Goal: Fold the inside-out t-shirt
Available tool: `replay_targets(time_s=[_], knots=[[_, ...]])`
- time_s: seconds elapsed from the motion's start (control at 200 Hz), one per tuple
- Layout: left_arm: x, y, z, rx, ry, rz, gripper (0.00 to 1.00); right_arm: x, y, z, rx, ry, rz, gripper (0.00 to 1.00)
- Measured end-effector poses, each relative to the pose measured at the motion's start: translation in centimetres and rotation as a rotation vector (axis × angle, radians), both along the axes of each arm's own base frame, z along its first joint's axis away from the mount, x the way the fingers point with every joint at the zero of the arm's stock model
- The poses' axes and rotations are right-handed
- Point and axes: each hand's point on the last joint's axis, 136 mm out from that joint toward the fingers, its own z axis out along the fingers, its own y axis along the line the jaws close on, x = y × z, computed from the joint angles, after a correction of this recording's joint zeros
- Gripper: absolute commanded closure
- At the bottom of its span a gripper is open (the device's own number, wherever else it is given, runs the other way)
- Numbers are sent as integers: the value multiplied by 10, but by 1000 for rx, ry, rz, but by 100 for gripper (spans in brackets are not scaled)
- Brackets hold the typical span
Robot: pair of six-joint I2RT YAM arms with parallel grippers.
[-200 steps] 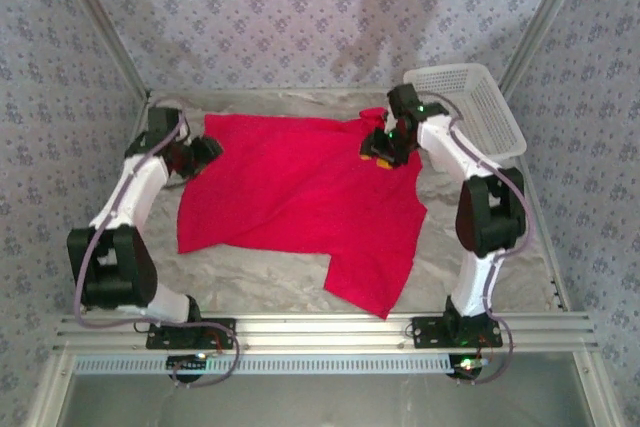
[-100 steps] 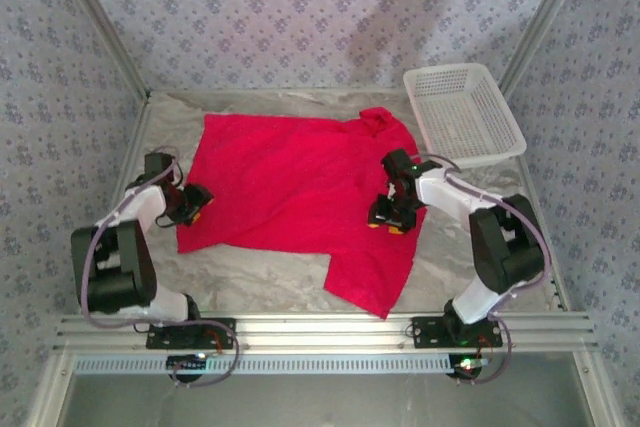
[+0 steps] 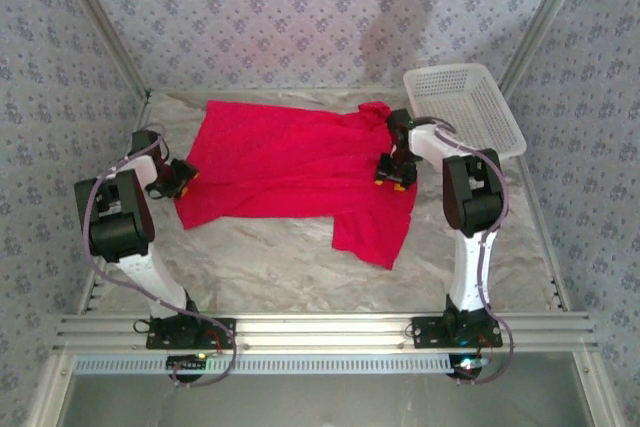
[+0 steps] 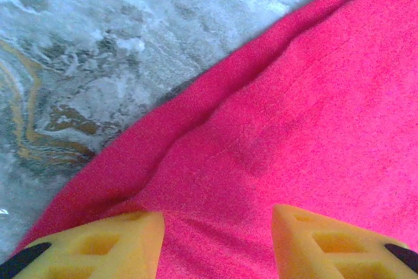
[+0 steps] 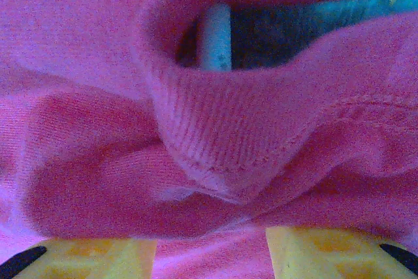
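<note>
The inside-out t-shirt [image 3: 290, 167] is bright red and lies spread across the back half of the marbled table [image 3: 260, 257]. My left gripper [image 3: 183, 179] sits on its left edge. In the left wrist view the yellow fingers [image 4: 111, 240] stand apart, with flat red cloth [image 4: 294, 96] between them and the gripper [image 4: 217, 227] open. My right gripper [image 3: 395, 175] rests on the shirt's right part. In the right wrist view its gripper [image 5: 211, 243] is open behind a bunched ribbed collar [image 5: 222, 142], with a white tag [image 5: 215, 37] inside the opening.
A white mesh basket [image 3: 465, 107] stands at the back right corner, close behind the right arm. Patterned walls close in the back and both sides. An aluminium rail [image 3: 320, 332] runs along the near edge. Bare table lies in front of the shirt.
Both grippers swept toward the near edge, then went back away from it. The shirt slid toward the back wall with them, and its lower sleeve now lies farther from the rail.
</note>
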Motion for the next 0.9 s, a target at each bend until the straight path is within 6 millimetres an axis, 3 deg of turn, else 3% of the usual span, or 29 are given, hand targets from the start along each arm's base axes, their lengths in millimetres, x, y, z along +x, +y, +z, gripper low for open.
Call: replay_targets(time_s=[0.075, 0.175, 0.265, 0.33, 0.4, 0.465, 0.555, 0.625, 0.785, 0.899], knots=[[-8, 8, 11, 52, 8, 15, 53, -3, -4, 2, -30, 3, 16, 49], [-25, 16, 50, 124, -34, 41, 53, -13, -4, 11, -52, -5, 44, 48], [-43, 13, 91, 157, -120, 50, 53, -31, 11, 34, -47, -41, 93, 47], [-58, 7, 101, 155, -151, 46, 54, -45, 29, 55, -18, -89, 143, 47], [-78, -1, 90, 133, -121, 31, 56, -61, 47, 73, 19, -126, 191, 47], [-99, -9, 64, 104, -43, 17, 57, -74, 59, 82, 51, -146, 223, 48], [-129, -18, 31, 70, 70, 3, 57, -86, 60, 77, 63, -129, 233, 48], [-143, -23, 18, 49, 117, 1, 57, -93, 57, 67, 62, -103, 229, 48], [-146, -28, 9, 32, 124, -2, 58, -105, 55, 54, 73, -59, 223, 48], [-138, -27, 1, 27, 125, 6, 76, -116, 55, 45, 87, -34, 219, 47]])
